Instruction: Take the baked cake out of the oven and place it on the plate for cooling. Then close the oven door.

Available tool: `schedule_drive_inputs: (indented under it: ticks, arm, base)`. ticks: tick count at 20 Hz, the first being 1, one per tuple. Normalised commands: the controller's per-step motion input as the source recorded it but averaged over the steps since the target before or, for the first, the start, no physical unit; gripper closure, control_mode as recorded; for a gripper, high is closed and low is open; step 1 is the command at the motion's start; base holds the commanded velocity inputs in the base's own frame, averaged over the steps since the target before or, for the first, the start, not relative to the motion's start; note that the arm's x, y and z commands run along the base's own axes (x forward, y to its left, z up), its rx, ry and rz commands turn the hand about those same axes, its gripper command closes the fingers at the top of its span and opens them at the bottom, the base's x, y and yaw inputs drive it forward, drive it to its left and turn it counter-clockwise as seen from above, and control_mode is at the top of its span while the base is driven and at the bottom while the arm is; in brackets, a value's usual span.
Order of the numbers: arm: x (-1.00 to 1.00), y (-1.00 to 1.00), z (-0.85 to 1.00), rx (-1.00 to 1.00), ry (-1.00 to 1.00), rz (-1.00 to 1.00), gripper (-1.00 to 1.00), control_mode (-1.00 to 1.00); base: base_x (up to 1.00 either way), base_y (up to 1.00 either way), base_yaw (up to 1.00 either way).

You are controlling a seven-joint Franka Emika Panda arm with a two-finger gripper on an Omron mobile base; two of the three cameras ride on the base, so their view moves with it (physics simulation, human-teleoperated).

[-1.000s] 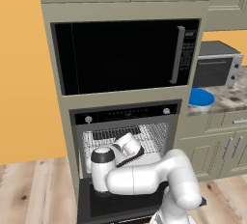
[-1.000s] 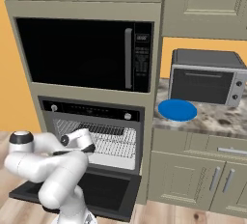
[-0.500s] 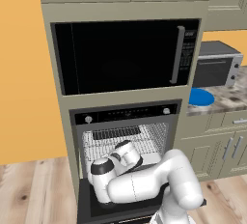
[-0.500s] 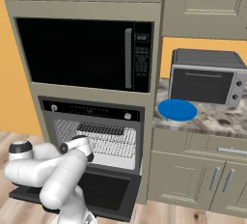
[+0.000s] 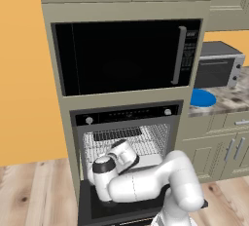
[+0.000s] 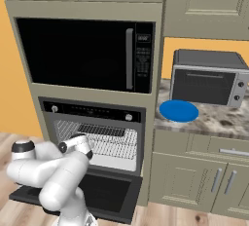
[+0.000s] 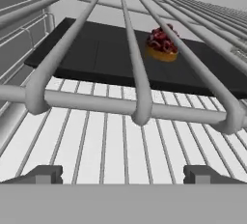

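baked cake [image 7: 162,44], round, upright on dark tray [image 7: 96,49]

The arm folds low, end effector [image 7: 123,175] spread wide, empty.

A home kitchen: a built-in wall oven [image 5: 127,137] under a black microwave [image 5: 124,57], beige cabinets [image 6: 204,6], a stone counter [image 6: 219,120] with a toaster oven [image 6: 206,78].

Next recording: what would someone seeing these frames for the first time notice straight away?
The white arm bends low into the open oven, whose door lies folded down flat. In the hand view, the small reddish-topped cake sits on a dark tray beyond the wire rack, with the open gripper short of it. The bright blue plate waits on the counter beside the toaster oven.
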Motion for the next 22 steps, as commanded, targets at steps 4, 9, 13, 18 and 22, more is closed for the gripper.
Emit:
schedule_drive_inputs:
  ticks: [4,9,13,18,22]
  arm:
    - [0.25,0.0,-0.04,0.03,0.0,0.0,-1.0,-1.0]
    - [0.02,0.0,-0.13,0.07,0.0,0.0,-1.0,-1.0]
    - [0.0,0.0,-0.22,0.05,0.0,0.0,-1.0,-1.0]
    - [0.0,0.0,-0.16,0.04,0.0,0.0,-1.0,-1.0]
    - [0.0,0.0,-0.12,0.03,0.0,0.0,-1.0,-1.0]
  base:
    - [0.0,0.0,0.0]
    - [0.0,0.0,0.0]
    - [0.0,0.0,0.0]
    - [0.0,0.0,0.0]
    - [0.0,0.0,0.0]
